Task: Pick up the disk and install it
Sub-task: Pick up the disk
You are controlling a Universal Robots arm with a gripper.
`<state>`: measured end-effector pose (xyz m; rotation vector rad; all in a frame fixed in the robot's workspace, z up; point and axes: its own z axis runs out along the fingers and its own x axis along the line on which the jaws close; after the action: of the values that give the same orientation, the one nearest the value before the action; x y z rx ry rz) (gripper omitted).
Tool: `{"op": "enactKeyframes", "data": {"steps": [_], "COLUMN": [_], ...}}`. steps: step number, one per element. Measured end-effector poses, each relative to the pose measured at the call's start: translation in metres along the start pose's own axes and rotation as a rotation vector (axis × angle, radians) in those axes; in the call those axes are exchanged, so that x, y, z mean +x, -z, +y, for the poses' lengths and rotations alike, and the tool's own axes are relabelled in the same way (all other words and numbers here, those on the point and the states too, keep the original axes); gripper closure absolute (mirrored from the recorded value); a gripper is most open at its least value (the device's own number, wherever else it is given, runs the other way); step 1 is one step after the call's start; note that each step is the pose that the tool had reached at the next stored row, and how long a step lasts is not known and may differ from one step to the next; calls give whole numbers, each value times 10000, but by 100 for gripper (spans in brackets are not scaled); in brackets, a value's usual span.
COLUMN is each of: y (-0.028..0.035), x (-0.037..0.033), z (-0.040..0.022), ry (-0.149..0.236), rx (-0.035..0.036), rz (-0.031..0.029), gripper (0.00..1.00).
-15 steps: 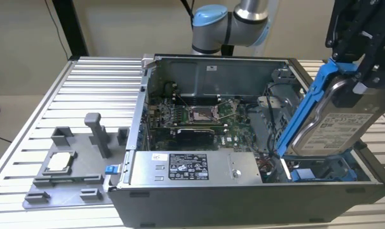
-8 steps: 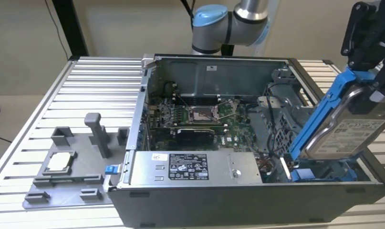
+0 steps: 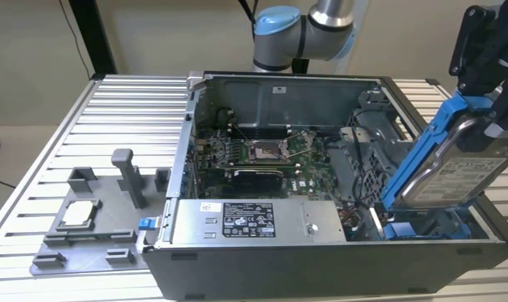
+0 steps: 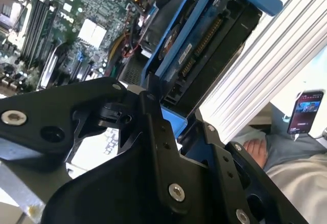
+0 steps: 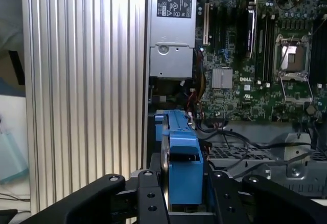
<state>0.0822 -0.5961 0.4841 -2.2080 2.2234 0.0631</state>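
The disk [image 3: 465, 179], a silver-grey drive in a blue carrier frame [image 3: 422, 151], hangs tilted over the open computer case [image 3: 321, 258] at the exterior view's right, its lower end near the blue drive bay [image 3: 426, 229] in the case's front corner. My black gripper [image 3: 487, 107] is shut on the disk's upper end. The second wrist view looks along the disk [image 4: 204, 45] from the gripper [image 4: 171, 124] toward the case. In the first wrist view, the carrier's blue edge [image 5: 181, 155] stands between the gripper's fingers [image 5: 148, 198].
Inside the case lie the motherboard [image 3: 262, 151] and a silver labelled box [image 3: 254, 220]. A grey fixture [image 3: 90, 217] holding a small square chip sits on the ribbed table at the exterior view's left. A person's foot [image 4: 255, 152] and a phone [image 4: 306, 111] are beside the table.
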Motion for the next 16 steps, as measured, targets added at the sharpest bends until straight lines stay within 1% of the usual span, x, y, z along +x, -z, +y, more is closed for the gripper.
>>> {"op": "enactKeyframes", "data": {"steps": [1, 2, 3, 4, 5, 7, 11, 16], "y": [-7, -13, -17, -18, -20, -47, -115, -164], "x": [3, 11, 29, 54, 83, 100, 103, 104], "z": [-1, -1, -1, -2, -1, -3, -4, -6], "ry": [2, 5, 9, 11, 12, -14, -40, -41], "rx": [19, 32, 38, 44, 60, 128, 195, 197], "rz": [-59, -132, -256, -359, -406, -417, -415, -413], "gripper": [100, 100, 100, 100, 100, 100, 100, 100]}}
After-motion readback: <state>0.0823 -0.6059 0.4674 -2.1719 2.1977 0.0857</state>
